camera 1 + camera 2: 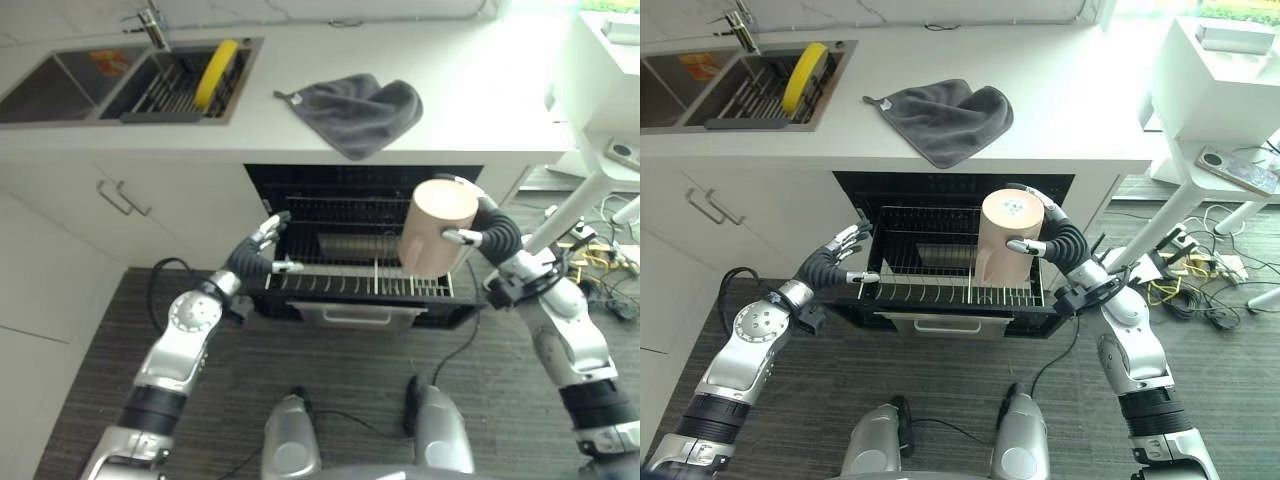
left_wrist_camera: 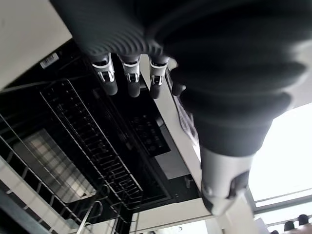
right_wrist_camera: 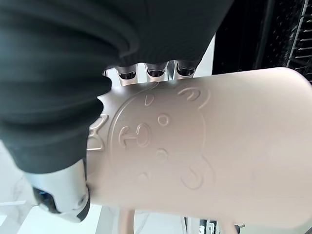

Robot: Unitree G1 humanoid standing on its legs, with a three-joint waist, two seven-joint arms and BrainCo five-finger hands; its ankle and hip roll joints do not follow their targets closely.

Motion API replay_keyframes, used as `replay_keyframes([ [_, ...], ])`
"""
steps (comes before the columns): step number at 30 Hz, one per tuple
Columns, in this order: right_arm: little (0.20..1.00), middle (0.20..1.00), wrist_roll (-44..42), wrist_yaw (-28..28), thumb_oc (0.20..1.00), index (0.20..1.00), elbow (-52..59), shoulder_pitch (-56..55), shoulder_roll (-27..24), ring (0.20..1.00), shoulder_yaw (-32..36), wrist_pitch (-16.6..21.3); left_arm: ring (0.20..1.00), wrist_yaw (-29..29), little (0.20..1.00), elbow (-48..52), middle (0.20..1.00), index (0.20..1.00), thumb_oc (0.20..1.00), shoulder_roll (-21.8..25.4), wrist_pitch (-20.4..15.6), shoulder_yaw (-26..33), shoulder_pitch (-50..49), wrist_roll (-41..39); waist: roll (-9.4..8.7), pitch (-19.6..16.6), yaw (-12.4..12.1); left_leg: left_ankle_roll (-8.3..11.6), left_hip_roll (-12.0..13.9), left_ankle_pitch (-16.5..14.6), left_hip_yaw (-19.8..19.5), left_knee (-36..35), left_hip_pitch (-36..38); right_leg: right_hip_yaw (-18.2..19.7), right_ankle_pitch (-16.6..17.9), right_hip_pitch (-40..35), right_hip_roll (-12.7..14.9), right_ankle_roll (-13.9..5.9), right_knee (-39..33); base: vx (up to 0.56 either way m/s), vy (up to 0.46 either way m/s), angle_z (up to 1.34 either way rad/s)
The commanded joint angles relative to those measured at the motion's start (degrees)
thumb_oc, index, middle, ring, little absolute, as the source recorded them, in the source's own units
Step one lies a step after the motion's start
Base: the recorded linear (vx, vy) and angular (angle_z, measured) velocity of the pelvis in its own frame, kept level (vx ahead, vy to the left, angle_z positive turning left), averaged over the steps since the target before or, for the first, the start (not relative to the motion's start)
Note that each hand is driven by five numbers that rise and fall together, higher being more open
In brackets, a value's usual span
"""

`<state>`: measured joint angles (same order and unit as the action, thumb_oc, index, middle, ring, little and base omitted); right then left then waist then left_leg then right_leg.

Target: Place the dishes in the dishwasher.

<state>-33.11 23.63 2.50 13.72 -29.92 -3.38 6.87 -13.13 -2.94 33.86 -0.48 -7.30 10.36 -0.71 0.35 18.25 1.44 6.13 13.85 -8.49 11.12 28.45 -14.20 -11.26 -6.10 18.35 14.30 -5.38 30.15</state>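
Observation:
A tall beige cup (image 1: 437, 228) with an embossed bear face (image 3: 195, 151) hangs upside down over the right end of the dishwasher's pulled-out wire rack (image 1: 345, 280). My right hand (image 1: 487, 226) is shut on it, fingers and thumb curled round its side. My left hand (image 1: 262, 244) is at the rack's left front corner, fingers straight (image 2: 129, 78) and open, holding nothing. A yellow dish (image 1: 216, 72) stands in the sink rack (image 1: 180, 88) on the counter's left.
The dishwasher opening (image 1: 950, 215) lies under the white counter (image 1: 480, 90). A grey cloth (image 1: 355, 110) is spread on the counter above it. Cabinet doors with handles (image 1: 122, 198) are to the left. A white table leg (image 1: 580, 195) and cables (image 1: 600, 245) stand to the right.

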Motion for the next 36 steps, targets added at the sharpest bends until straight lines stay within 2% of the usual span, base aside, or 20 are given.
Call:
replay_keyframes([
  [1,0.2,0.2,-5.2,-0.2,0.2,0.2,2.3,2.1,0.7,0.2,1.8,4.4,1.0,1.8,1.0,-1.1,1.0,1.0,1.0,2.4,0.4,-3.4,2.2,12.0,0.06,-1.9,1.1,-1.05,-0.4,-3.0,-3.9,0.6,2.9,0.1,-5.1,-6.1,-0.1,-1.35,0.4,0.05,0.037,-0.03],
  [4,0.2,0.2,-5.9,1.0,0.2,0.2,2.2,3.0,0.1,0.2,0.6,3.5,1.0,-1.8,1.0,-5.6,1.0,1.0,1.0,5.0,4.5,-9.1,5.8,19.8,0.16,-1.9,2.2,-1.0,-0.1,-2.6,-3.6,0.3,3.4,0.8,-4.9,-6.0,-0.2,-1.85,0.6,0.07,0.048,-0.02],
  [7,0.2,0.2,-6.8,2.8,0.2,0.2,1.1,4.5,-0.3,0.2,-0.4,2.1,1.0,-7.0,1.0,-14.0,1.0,1.0,1.0,5.0,9.2,-15.1,9.9,29.1,0.29,-2.3,3.6,-0.76,0.4,-2.3,-2.9,-0.3,4.6,1.4,-4.7,-6.8,-0.4,-2.25,-0.1,0.12,0.062,-0.11],
  [8,0.2,0.2,-7.3,3.4,0.2,0.2,1.1,5.4,-0.2,0.2,-0.7,1.0,1.0,-10.1,1.0,-17.9,1.0,1.0,1.0,4.2,11.4,-17.6,11.3,33.3,0.24,-2.6,4.1,-0.71,0.5,-2.4,-2.8,0.0,4.6,1.7,-4.8,-6.7,-0.5,-2.33,0.2,0.09,0.048,-0.12],
  [10,0.2,0.2,-7.4,4.0,0.2,0.2,1.2,6.0,0.1,0.2,-1.0,0.0,1.0,-11.0,1.0,-21.8,1.0,1.0,1.0,2.8,13.1,-19.7,12.0,35.6,0.05,-3.0,4.6,-0.62,0.7,-2.5,-2.6,0.1,4.8,2.0,-5.0,-6.9,-0.6,-2.4,0.2,0.07,0.024,-0.08],
  [13,0.2,0.2,-7.2,5.2,0.2,0.2,1.6,6.1,0.8,0.2,-1.2,-1.1,1.0,-10.0,1.0,-28.3,1.0,1.0,1.0,-0.9,15.5,-21.3,12.0,39.2,-0.28,-3.5,5.2,-0.56,1.2,-2.7,-2.4,0.7,4.7,2.2,-5.5,-7.0,-0.6,-2.43,0.6,0.07,0.012,-0.15],
  [14,0.2,0.2,-7.0,5.7,0.2,0.2,1.9,6.0,1.3,0.2,-1.2,-2.0,1.0,-9.3,1.0,-33.2,1.0,1.0,1.0,-3.5,16.7,-21.8,11.7,41.4,-0.53,-3.8,5.6,-0.56,1.4,-2.9,-2.3,1.2,4.6,2.4,-5.7,-7.0,-0.6,-2.39,0.8,0.09,0.013,-0.08],
  [16,0.2,0.2,-6.9,6.2,0.2,0.2,2.1,5.8,1.7,0.2,-0.9,-2.7,1.0,-9.3,1.0,-36.3,1.0,1.0,1.0,-4.9,17.4,-22.4,11.2,43.1,-0.66,-4.1,5.9,-0.54,1.5,-3.0,-2.1,1.3,4.7,2.4,-5.8,-7.3,-0.7,-2.36,0.7,0.08,0.006,-0.05],
  [18,0.2,0.2,-6.6,6.3,0.2,0.2,2.3,5.8,1.9,0.2,-0.9,-3.5,1.0,-11.5,1.0,-39.3,1.0,1.0,1.0,-6.2,18.6,-23.1,10.9,44.2,-0.74,-4.3,6.1,-0.52,1.6,-2.9,-2.0,1.5,4.8,2.6,-5.8,-7.4,-0.8,-2.32,0.7,0.07,0.007,-0.05],
  [21,0.2,0.2,-5.4,6.5,0.2,0.2,2.0,6.5,2.3,0.2,-0.8,-5.1,1.0,-18.5,1.0,-42.5,1.0,1.0,1.0,-7.9,20.1,-25.1,9.8,48.0,-0.68,-4.4,6.5,-0.53,1.8,-3.3,-2.1,2.5,4.4,2.8,-6.1,-7.3,-0.6,-2.22,1.3,0.07,0.015,-0.03],
  [24,0.2,0.2,-4.3,6.2,0.2,0.2,1.0,6.7,2.0,0.2,-0.8,-6.2,1.0,-28.6,1.0,-40.6,1.0,1.0,1.0,-8.0,20.2,-27.0,8.2,47.8,-0.49,-4.4,6.5,-0.54,1.8,-3.6,-2.3,3.2,4.1,3.0,-6.3,-7.4,-0.4,-2.12,1.5,0.05,0.008,-0.04],
  [25,0.2,0.2,-3.3,6.0,0.2,0.2,-0.2,6.7,1.8,0.2,-1.0,-6.1,1.0,-34.0,1.0,-37.7,1.0,1.0,1.0,-7.3,19.9,-27.8,6.6,45.8,-0.27,-4.1,6.3,-0.56,1.7,-3.6,-2.5,3.4,3.9,2.9,-6.4,-7.6,-0.3,-2.01,1.6,0.03,0.011,-0.02],
  [26,0.2,0.2,-3.2,5.9,0.2,0.2,-0.5,6.7,1.6,0.2,-0.9,-6.2,1.0,-35.6,1.0,-36.3,1.0,1.0,1.0,-7.0,20.0,-27.8,5.9,45.5,-0.2,-4.1,6.2,-0.57,1.7,-3.7,-2.5,3.5,3.8,2.8,-6.4,-7.6,-0.3,-1.96,1.6,0.0,0.0,0.0],
  [28,0.2,0.2,-3.1,5.8,0.2,0.2,-1.9,6.8,0.9,0.2,-0.4,-6.5,1.0,-40.4,1.0,-30.6,1.0,1.0,1.0,-5.1,19.4,-28.2,3.5,44.8,0.18,-3.6,5.7,-0.53,1.6,-3.8,-2.9,3.7,3.6,2.7,-6.5,-7.7,-0.1,-1.89,1.6,0.0,0.017,0.0],
  [29,0.2,0.2,-3.4,5.4,0.2,0.2,-3.1,6.8,0.2,0.2,-0.1,-6.5,1.0,-44.3,1.0,-25.4,1.0,1.0,1.0,-2.6,18.6,-28.8,1.7,44.0,0.5,-3.1,5.1,-0.44,1.5,-3.8,-3.3,3.9,3.3,2.5,-6.5,-7.8,0.1,-1.86,1.6,0.0,0.035,-0.01],
  [33,0.2,0.2,-2.2,3.7,0.2,0.2,-6.8,7.5,-1.1,0.2,-0.1,-5.7,1.0,-51.5,1.0,-14.1,1.0,1.0,1.0,2.7,17.1,-28.4,-1.6,42.5,1.08,-2.0,3.6,-0.19,1.2,-3.7,-4.4,4.4,2.3,2.1,-6.2,-7.7,0.7,-2.03,1.6,-0.01,0.009,0.02],
  [36,0.2,0.2,-1.6,3.3,0.2,0.2,-10.5,8.2,-2.5,0.2,-0.2,-4.9,1.0,-53.9,1.0,-9.2,1.0,1.0,1.0,5.9,17.0,-27.7,-3.9,40.4,1.45,-1.1,2.5,0.14,1.2,-3.6,-5.2,5.0,1.3,1.6,-6.2,-7.2,1.3,-2.12,2.2,-0.02,0.008,0.15],
])
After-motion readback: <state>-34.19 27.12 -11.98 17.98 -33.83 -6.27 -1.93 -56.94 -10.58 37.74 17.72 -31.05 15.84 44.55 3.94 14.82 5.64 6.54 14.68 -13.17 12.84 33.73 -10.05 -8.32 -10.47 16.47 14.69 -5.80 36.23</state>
